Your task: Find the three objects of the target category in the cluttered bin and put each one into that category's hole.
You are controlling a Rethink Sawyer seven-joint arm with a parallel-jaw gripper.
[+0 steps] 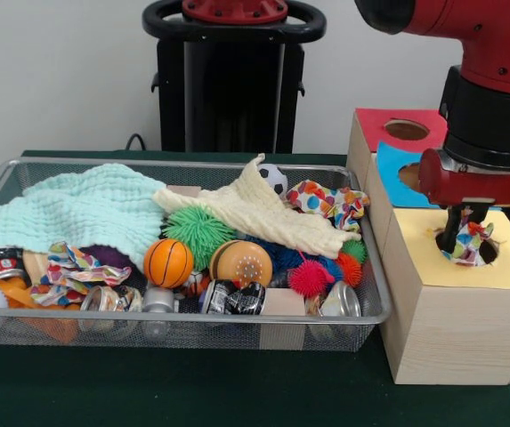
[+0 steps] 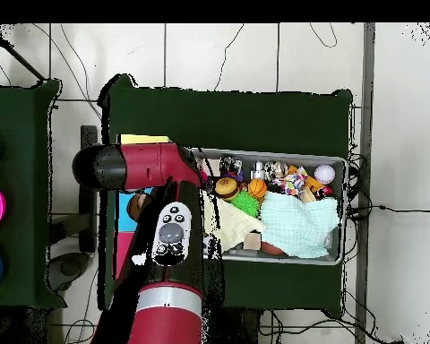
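The end effector (image 1: 465, 242) is positioned at the round, ragged-edged hole (image 1: 486, 252) in the yellow paper top of the nearest pale wooden box (image 1: 446, 311), with its dark fingers clenched on a polka-dot cloth (image 1: 470, 247). This cloth is white fabric printed with red, blue, orange and green dots; it is bunched around the fingertips and sits partly inside the hole. The box stands on the green counter (image 1: 192, 391) just beside the right end of the wire-mesh bin (image 1: 237, 318) in the front view. Behind it stand a blue-topped box (image 1: 397, 173) and a red-topped box (image 1: 395, 130), each with its own hole. A second dotted cloth (image 1: 326, 203) lies crumpled at the bin's far right corner, touching the cream knitted cloth (image 1: 255, 213). A third dotted cloth (image 1: 72, 267) lies near the bin's front left, below the mint green waffle cloth (image 1: 81, 209) and beside the orange basketball (image 1: 167, 262). In the overhead view the red arm (image 2: 142, 167) covers the boxes, so the hole is not visible there; the bin (image 2: 337, 260) shows to the arm's right.
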